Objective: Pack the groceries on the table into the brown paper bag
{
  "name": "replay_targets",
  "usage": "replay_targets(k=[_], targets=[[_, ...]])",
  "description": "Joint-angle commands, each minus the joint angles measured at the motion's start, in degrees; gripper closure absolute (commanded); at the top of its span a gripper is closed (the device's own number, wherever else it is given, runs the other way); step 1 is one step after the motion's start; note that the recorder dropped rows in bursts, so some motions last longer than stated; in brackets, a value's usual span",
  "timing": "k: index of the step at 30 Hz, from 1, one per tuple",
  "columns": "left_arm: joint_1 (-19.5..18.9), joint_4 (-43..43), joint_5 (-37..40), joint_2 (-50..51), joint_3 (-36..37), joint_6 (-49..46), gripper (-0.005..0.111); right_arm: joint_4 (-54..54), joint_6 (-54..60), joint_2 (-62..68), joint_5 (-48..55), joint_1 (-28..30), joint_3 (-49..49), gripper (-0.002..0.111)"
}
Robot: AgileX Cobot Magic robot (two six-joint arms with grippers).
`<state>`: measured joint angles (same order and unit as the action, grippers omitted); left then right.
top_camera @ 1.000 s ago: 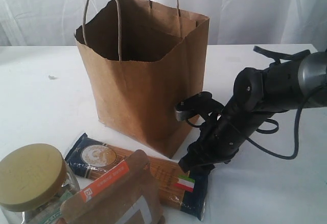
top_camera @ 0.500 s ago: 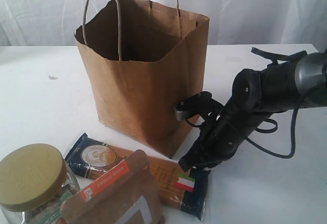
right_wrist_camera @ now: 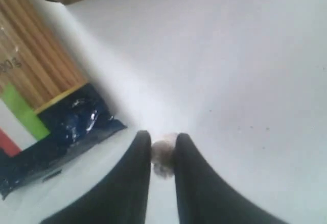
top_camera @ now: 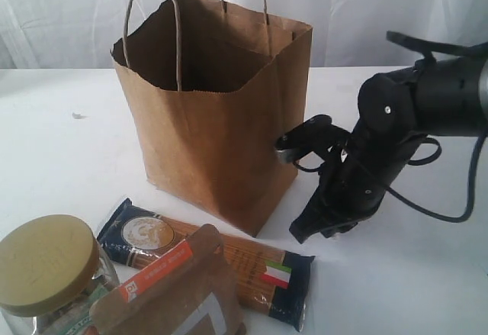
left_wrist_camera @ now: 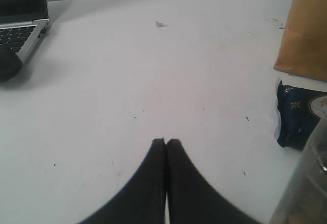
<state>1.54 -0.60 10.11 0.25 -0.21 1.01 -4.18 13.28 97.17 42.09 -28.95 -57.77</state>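
The brown paper bag stands upright and open in the middle of the table. In front of it lie the spaghetti pack, the orange-labelled pouch and the gold-lidded jar. My right gripper hangs low beside the bag, just right of the pack's blue end. In the right wrist view its tips are closed on a small pale blurred lump. My left gripper is shut and empty over bare table. Can, carton and bottle are out of view.
The left wrist view shows a laptop and a dark rounded object at the table's far side, and a small white speck. The bag's corner and the pack's blue end lie beside the jar's glass.
My right gripper has lifted off the flag end of the spaghetti pack and moved right and slightly up. The pack, pouch, jar and bag have stayed put.
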Motion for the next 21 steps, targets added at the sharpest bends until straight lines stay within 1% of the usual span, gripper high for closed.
replay_targets(k=[1,6,11,14,17,19,21], targets=[[0.54,-0.42,-0.28,-0.25,0.21,0.07,0.107,0.11,-1.48,-6.24,4.61,0.33,1.54,0.108],[0.54,-0.42,-0.28,-0.25,0.21,0.07,0.107,-6.97,0.35,-16.12,6.79,0.33,8.67,0.108],[0.54,-0.42,-0.28,-0.25,0.21,0.07,0.107,-16.11,4.66,-28.17,5.10,0.33,20.07,0.108],[0.54,-0.42,-0.28,-0.25,0.21,0.07,0.107,-16.95,4.50,-35.15,4.77,0.33,24.86,0.108],[0.54,-0.42,-0.28,-0.25,0.21,0.07,0.107,-17.28,1.91,-41.71,5.73,0.33,24.69,0.108],[0.54,-0.42,-0.28,-0.25,0.21,0.07,0.107,-18.81,-0.68,-45.87,3.00,0.33,22.76,0.108],[0.54,-0.42,-0.28,-0.25,0.21,0.07,0.107,-22.44,-4.26,-48.88,-2.94,0.33,19.25,0.108]])
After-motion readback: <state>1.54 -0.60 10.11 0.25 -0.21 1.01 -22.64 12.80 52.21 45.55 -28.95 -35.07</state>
